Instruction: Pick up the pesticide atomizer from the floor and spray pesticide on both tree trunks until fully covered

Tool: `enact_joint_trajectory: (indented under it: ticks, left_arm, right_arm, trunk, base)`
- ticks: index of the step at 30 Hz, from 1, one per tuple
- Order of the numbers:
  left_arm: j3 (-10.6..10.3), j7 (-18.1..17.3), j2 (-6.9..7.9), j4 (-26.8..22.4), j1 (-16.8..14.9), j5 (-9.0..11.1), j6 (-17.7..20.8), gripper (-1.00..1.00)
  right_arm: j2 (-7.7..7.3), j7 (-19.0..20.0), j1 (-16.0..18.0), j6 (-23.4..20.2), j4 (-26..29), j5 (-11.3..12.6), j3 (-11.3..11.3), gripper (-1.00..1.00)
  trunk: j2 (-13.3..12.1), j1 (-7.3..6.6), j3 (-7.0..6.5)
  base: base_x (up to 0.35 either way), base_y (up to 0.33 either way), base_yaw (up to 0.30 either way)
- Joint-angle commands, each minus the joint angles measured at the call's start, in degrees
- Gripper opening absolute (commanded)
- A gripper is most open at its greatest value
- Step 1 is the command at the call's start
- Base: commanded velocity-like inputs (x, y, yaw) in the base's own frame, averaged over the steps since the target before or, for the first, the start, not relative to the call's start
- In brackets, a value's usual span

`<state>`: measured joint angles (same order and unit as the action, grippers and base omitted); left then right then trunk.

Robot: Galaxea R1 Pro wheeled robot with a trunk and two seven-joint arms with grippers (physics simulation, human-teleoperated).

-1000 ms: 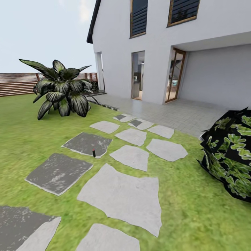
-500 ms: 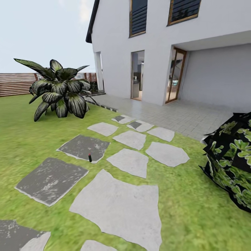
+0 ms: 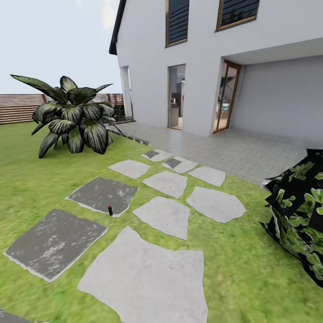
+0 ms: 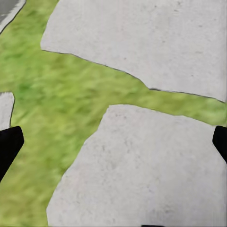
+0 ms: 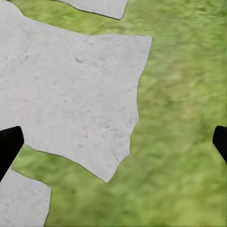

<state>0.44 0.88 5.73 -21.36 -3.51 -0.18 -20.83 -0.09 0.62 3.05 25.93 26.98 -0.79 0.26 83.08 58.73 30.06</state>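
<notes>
From the head view, a green lawn (image 3: 40, 179) runs up to a white house (image 3: 202, 58) with a paved terrace (image 3: 224, 150) before its open doorways, and a brown slatted fence (image 3: 18, 107) closes the far left. A path of flat stepping stones (image 3: 161, 213), some pale and some dark grey, crosses the grass. At the near edge of one dark stone (image 3: 101, 195) stands a small dark upright object with a red top (image 3: 110, 209), too small to identify with certainty; it may be the pesticide atomizer. A broad-leaved dark plant (image 3: 74, 119) sits on the lawn to the left, and a dark bush with bright green leaves (image 3: 300, 215) fills the right edge. In the left wrist view, the left gripper (image 4: 113, 142) hangs over pale stone and grass, its two black fingertips (image 4: 9, 144) far apart at the frame's sides, spread wide and holding nothing. In the right wrist view, the right gripper (image 5: 113, 142) is likewise spread wide and empty, black fingertips (image 5: 9, 144) at the sides, above a pale stone's corner and grass.
</notes>
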Motion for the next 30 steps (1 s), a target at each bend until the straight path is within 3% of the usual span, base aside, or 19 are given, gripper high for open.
enact_joint_trajectory:
  ticks: [1,30]
  left_arm:
    - [0.00,0.00,0.00,0.00,0.00,0.00,0.00,1.00]
    - [0.00,0.00,0.00,0.00,0.00,0.00,0.00,1.00]
  right_arm:
    - [0.00,0.00,0.01,0.00,0.00,0.02,0.00,1.00]
    - [0.01,-0.09,0.01,0.00,-1.41,0.09,-0.09,1.00]
  trunk:
    - [0.00,0.00,0.00]
    - [0.00,0.00,0.00]
  base:
    - [0.334,-0.089,0.000]
    - [0.334,-0.003,0.000]
